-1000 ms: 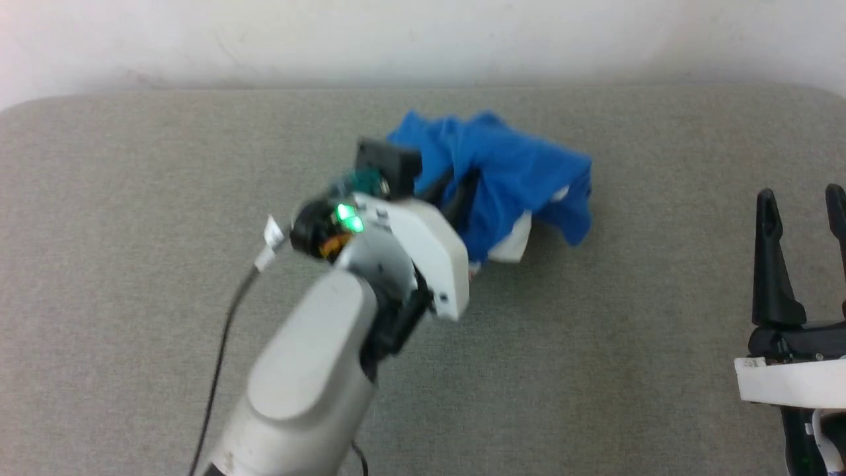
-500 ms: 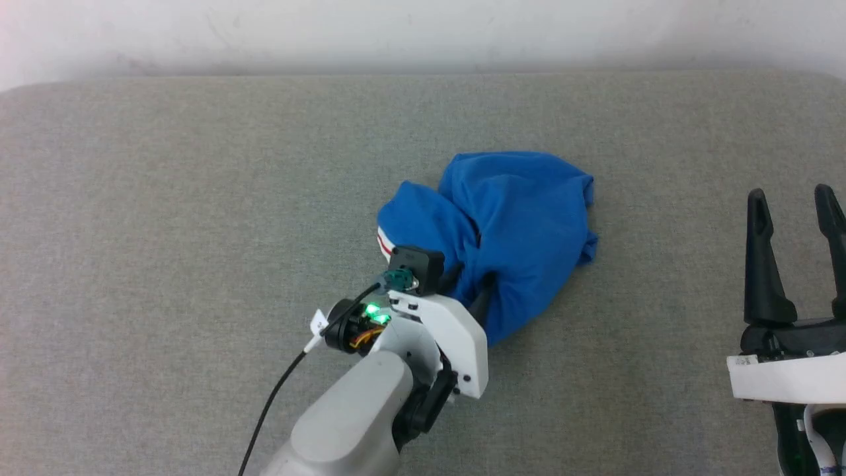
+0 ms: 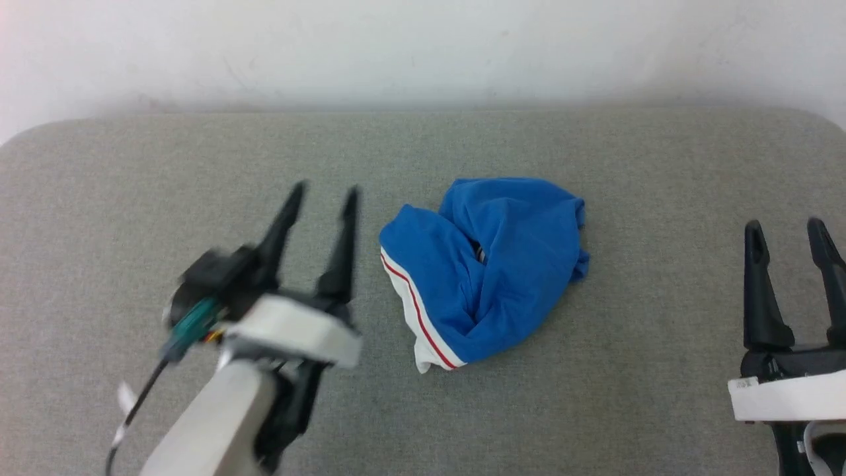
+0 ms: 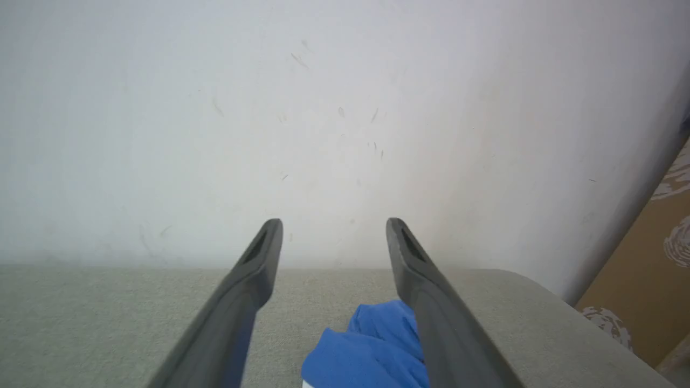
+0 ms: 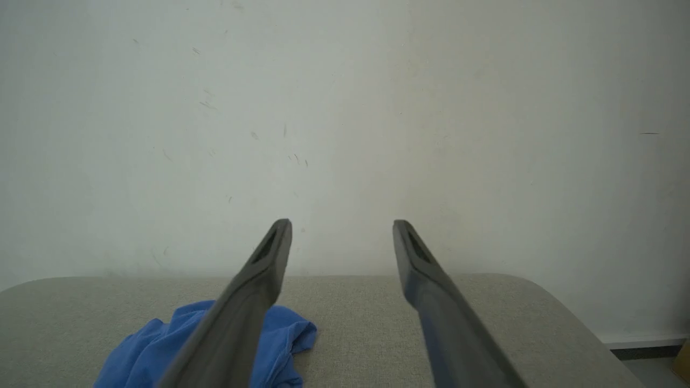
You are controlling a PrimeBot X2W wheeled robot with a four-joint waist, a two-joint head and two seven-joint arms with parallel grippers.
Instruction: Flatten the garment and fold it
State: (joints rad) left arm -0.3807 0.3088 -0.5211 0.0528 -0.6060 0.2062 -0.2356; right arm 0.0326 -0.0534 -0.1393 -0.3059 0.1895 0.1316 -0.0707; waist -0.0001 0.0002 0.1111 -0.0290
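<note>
Worktop [image 3: 132, 165]: grey and cloth-covered, with rounded far corners, set against a pale wall [image 3: 423, 46].
Left arm: pale forearm rising from the lower left of the head view, slanted up and to the right, blurred.
Left end effector [image 3: 326, 190]: two dark fingers spread apart with nothing between them; tips aimed at the wall and leaning slightly right; left of the garment and clear of it.
Left wrist view: fingers parted against the wall, with blue cloth low between them and partly behind the right-hand one.
Garment [image 3: 502, 264]: crumpled blue heap lying on the worktop, a little right of centre, between the two end effectors and touched by neither.
Garment long axis: diagonal, from the near-left corner to the far-right bulge.
Garment trim: white band with a thin red stripe along the left side, ending in a tip that points toward the robot.
Garment folds: two blue lobes meeting at a dark crease near the middle.
Right end effector [image 3: 783, 225]: at the lower right edge of the head view, fingers upright there, spread apart and empty; well apart from the garment.
Right arm: white wrist housing just below the fingers.
Right wrist view: parted fingers aimed at the wall, with blue cloth low on the left, behind the left-hand finger.
</note>
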